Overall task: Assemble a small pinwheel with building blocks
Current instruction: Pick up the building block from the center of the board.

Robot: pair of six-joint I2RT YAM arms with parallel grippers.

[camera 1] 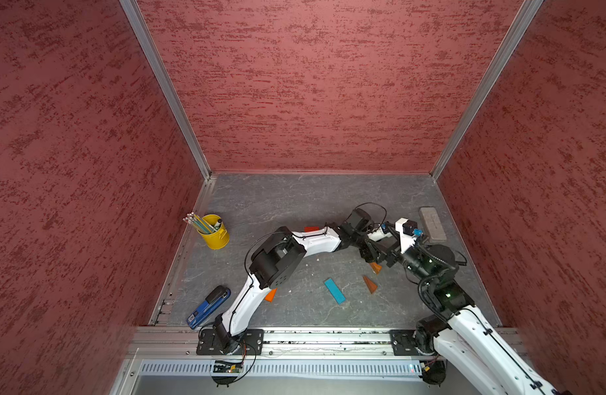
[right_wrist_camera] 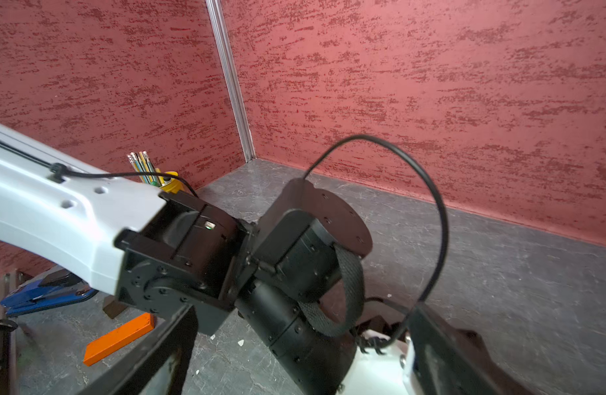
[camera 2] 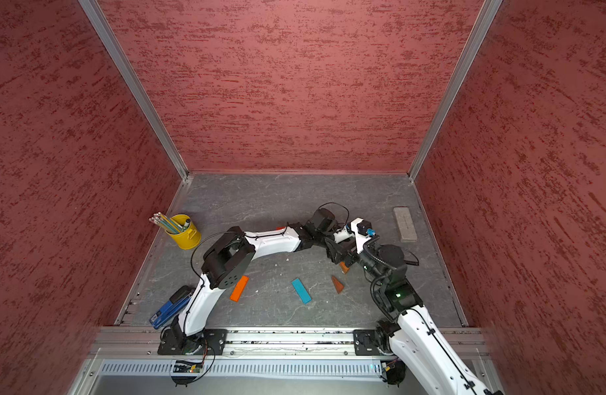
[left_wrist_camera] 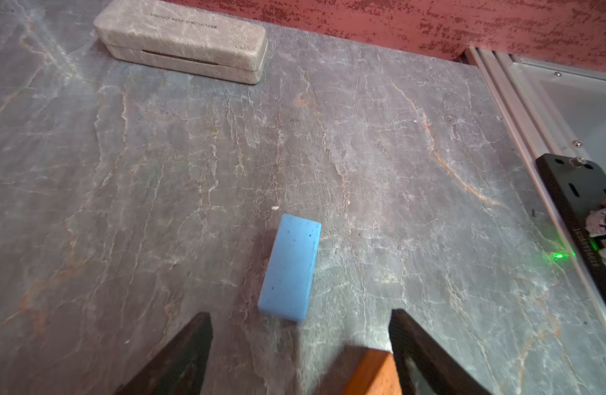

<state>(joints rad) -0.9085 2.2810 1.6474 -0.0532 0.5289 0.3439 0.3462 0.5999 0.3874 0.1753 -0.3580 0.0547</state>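
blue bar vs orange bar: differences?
Colour: the blue bar is light blue, the orange bar bright orange. Pose: in both top views the blue bar slants opposite to the orange bar. Place: the blue bar lies in the open; the orange bar sits by the left arm elbow. Both lie flat, ungripped.

Your two top views look steeply down from high on the near side. The table (camera 1: 294,205) fills the lower middle of both. Your left wrist camera sits close over the blue bar (left_wrist_camera: 290,267), and your right wrist camera faces the left arm (right_wrist_camera: 55,219) from close by.
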